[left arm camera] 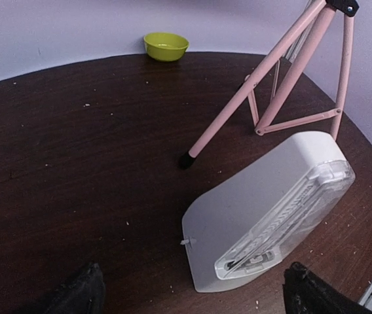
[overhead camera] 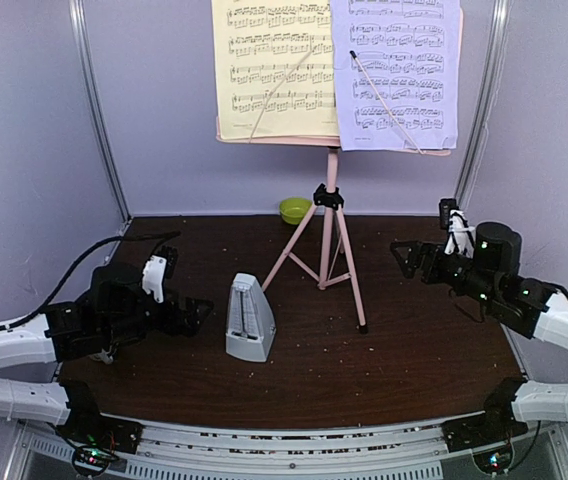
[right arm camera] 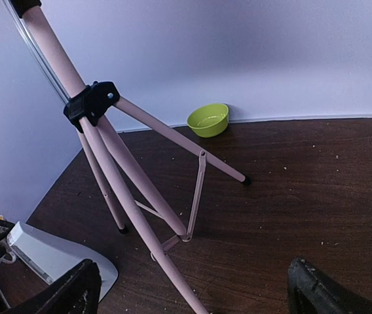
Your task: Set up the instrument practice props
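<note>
The yellow sheet (overhead camera: 269, 70) and lavender sheet (overhead camera: 399, 70) are propped on the pink music stand (overhead camera: 330, 215), mid-table. The metronome (overhead camera: 249, 320) is parked upright just left of its legs. The left gripper (overhead camera: 202, 306) and right gripper (overhead camera: 401, 256) are seen spread wide, with nothing gripped.

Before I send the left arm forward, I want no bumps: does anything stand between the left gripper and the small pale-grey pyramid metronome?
Nothing visible does. The open left gripper faces the small pale-grey pyramid metronome across bare dark table; the legs of the pink tripod music stand are beyond it.
</note>
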`<state>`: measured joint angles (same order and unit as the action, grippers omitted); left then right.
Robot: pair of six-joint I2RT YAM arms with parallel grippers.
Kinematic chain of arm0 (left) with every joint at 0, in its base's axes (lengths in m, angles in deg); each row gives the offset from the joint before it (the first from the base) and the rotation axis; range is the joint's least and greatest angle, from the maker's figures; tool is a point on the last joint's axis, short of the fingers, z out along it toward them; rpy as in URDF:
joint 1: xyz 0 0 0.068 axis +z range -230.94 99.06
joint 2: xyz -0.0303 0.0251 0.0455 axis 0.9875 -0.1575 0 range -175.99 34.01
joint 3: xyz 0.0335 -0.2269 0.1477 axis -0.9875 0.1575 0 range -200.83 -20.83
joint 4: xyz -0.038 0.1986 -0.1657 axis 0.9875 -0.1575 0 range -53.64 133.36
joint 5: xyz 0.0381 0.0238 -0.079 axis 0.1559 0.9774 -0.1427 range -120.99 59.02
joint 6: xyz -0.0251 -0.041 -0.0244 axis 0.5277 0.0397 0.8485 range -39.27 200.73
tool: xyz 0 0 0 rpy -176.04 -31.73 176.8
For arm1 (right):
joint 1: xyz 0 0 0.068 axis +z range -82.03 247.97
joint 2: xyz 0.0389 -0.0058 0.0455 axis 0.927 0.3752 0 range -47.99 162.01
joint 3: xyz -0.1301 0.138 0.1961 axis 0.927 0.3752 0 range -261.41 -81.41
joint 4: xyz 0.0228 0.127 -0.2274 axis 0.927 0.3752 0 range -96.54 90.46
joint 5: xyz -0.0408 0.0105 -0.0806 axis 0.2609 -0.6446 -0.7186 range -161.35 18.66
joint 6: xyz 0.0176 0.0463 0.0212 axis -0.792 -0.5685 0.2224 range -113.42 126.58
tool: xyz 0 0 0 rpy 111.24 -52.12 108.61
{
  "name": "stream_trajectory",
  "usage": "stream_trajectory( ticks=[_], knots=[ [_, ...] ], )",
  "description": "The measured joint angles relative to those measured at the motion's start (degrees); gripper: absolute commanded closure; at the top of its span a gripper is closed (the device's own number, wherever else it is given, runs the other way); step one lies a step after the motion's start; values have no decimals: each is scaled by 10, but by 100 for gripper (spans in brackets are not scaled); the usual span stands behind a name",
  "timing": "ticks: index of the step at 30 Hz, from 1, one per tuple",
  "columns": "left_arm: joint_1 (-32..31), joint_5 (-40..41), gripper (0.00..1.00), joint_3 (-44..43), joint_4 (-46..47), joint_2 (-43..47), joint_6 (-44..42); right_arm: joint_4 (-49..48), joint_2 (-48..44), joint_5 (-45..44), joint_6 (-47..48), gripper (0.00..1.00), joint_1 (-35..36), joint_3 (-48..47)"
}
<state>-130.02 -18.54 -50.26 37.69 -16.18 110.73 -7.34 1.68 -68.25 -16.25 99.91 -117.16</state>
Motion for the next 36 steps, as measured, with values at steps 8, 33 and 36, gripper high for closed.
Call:
stream_trajectory(
  ticks=[8, 33, 36],
  knots=[
    [-52, 30, 2, 11, 87, -45, 14, -21, 21, -9, -6, 0, 1, 9],
    [-139, 137, 23, -111, 185, -290, 24, -16, 57, -49, -53, 0, 1, -6],
    [-139, 145, 31, -121, 181, -299, 18, -16, 58, -48, -57, 0, 1, -7]
  ],
)
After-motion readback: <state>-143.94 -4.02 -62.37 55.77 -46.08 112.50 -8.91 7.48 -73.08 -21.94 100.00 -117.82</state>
